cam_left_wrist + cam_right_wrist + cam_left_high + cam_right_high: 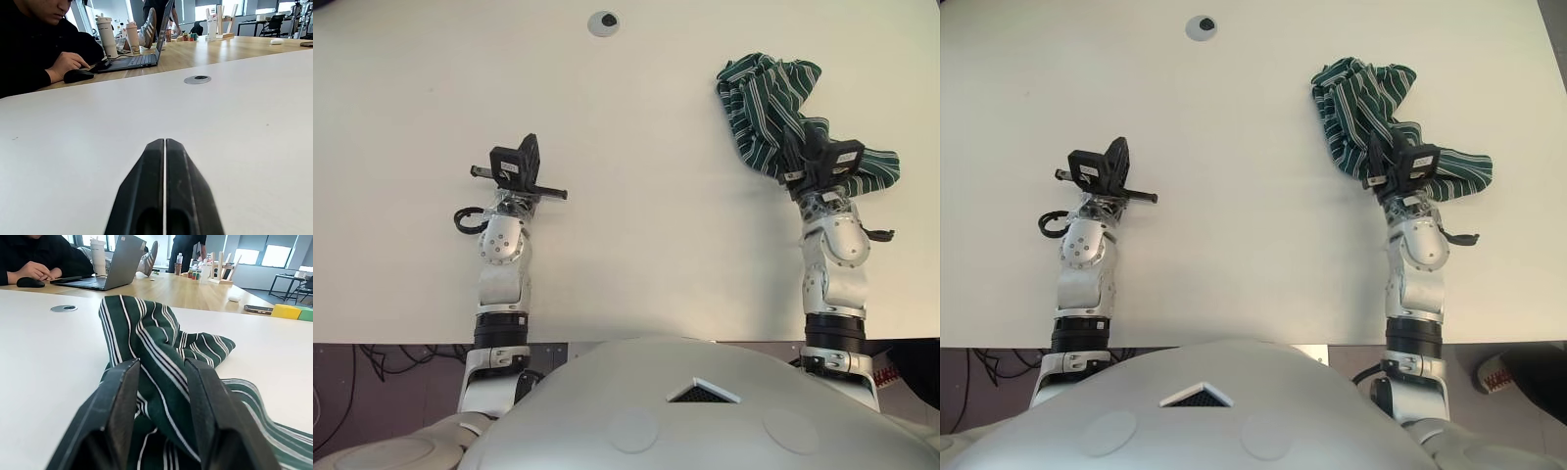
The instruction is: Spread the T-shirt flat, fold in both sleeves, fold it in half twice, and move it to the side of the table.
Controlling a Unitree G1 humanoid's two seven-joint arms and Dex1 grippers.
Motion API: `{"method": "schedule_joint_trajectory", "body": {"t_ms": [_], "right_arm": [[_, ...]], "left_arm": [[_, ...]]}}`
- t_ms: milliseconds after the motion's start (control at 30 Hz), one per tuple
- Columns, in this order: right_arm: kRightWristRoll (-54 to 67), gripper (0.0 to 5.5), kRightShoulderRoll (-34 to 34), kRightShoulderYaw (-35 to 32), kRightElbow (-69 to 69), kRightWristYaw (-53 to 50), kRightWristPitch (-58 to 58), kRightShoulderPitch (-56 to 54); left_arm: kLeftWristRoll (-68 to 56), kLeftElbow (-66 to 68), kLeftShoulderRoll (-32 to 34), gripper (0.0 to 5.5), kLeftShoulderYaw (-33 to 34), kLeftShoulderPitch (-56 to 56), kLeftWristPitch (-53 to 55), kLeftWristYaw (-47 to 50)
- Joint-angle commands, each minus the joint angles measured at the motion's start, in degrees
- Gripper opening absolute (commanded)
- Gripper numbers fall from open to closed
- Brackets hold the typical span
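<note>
Green striped cloth: the T-shirt lies crumpled on the far right of the table.
It looks soft, light and limp. The right gripper pinches a thick fold; the left gripper, closed and empty, could take a hem.

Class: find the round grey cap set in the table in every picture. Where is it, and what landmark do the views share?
Left eye view: the cap at the top edge, left of centre.
Right eye view: cap at the top edge, further left.
Left wrist view: cap on the table beyond the left gripper.
Right wrist view: cap far off beside the T-shirt.
Shared landmark: the white table.
</note>
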Motion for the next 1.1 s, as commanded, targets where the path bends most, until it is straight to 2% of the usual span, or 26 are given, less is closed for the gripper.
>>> {"method": "schedule_joint_trajectory", "body": {"t_ms": [33,67,267,467,633,933,1100], "right_arm": [[-1.2,1.66,-2.0,-0.3,4.2,-1.3,3.8,-2.3],[-1.2,1.66,-2.0,-0.7,5.2,-1.6,4.7,-2.7],[-1.5,0.79,-2.0,0.6,5.5,-1.5,4.2,-3.0],[-0.8,0.03,-1.4,0.2,1.9,-1.8,-0.9,-2.2],[-0.4,0.03,-1.5,2.7,-4.5,0.6,-5.0,0.3],[-3.6,0.03,-12.7,10.6,-23.1,14.1,-9.8,12.5],[-6.7,0.03,-18.3,17.9,-27.0,20.9,-9.2,19.4]], "left_arm": [[0.4,0.4,0.3,0.0,0.1,-0.5,-0.1,0.5],[0.4,0.4,0.4,0.0,0.1,-0.5,-0.2,0.6],[0.5,0.7,0.7,0.0,0.3,-0.5,-0.4,0.7],[0.7,0.8,0.8,0.0,0.2,-0.5,-0.5,0.8],[0.7,1.0,0.8,0.0,0.4,-0.5,-0.7,1.1],[0.5,1.1,0.1,0.0,0.6,-0.2,-1.2,1.7],[0.5,1.5,0.0,0.0,0.5,-0.6,-1.2,1.7]]}}
